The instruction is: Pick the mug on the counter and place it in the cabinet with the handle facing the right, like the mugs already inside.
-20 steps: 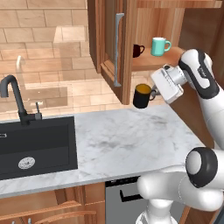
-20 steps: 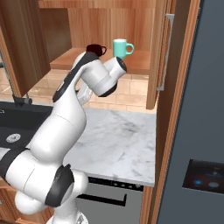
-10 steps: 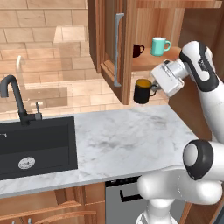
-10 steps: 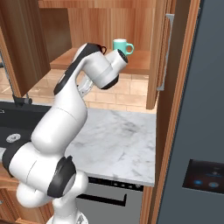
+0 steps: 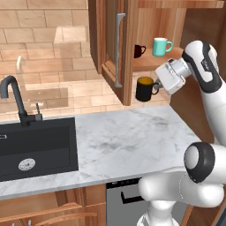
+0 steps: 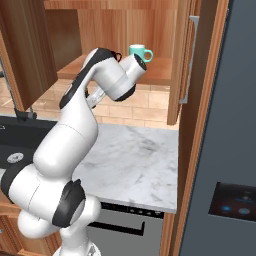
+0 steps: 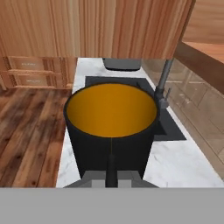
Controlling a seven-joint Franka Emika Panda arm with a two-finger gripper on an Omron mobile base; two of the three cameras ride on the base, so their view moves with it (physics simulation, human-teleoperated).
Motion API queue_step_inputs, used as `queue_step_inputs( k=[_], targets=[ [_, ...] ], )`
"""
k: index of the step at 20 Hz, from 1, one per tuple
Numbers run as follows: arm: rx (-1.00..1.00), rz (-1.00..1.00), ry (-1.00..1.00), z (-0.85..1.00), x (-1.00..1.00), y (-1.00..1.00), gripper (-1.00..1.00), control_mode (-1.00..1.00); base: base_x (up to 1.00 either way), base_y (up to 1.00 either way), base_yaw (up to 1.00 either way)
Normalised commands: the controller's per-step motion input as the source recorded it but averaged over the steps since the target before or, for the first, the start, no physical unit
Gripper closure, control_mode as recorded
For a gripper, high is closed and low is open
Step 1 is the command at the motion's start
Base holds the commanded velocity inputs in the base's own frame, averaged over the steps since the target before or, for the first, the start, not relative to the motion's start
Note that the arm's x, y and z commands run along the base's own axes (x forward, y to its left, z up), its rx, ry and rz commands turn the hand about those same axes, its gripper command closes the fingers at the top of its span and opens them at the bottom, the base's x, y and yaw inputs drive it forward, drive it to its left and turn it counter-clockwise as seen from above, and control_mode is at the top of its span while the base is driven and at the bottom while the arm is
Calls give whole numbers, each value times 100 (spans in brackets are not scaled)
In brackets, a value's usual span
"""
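- The gripper [image 5: 155, 85] has its jaws clamped on the mug's [image 5: 145, 88] handle.
- The mug hangs upright above the bench [image 5: 132, 137], just below the cabinet [image 5: 154, 63] shelf.
- A teal mug [image 5: 160, 46] stands on that shelf.

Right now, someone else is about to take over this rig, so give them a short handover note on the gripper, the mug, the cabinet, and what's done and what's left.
Gripper: shut on the mug, holding it by its handle side; the mug is upright, its yellow-orange inside showing in the hand view.
Mug: lifted clear of the counter, in the air beside the open cabinet, just below its shelf.
Cabinet: door open; a dark mug and a teal mug stand on the shelf.
Done: mug picked up and raised.
Left: lift it to shelf height, set it inside with the handle to the right, release.
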Motion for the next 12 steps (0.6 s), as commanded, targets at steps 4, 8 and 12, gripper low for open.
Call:
queue_step_inputs(
  k=[4,8,12],
  targets=[
    [2,-13,3,9,0,0,100,-100,0,0,0],
    [2,-13,5,12,0,0,100,-100,0,0,0],
    [2,-12,3,21,0,0,100,-100,0,0,0]
  ],
)
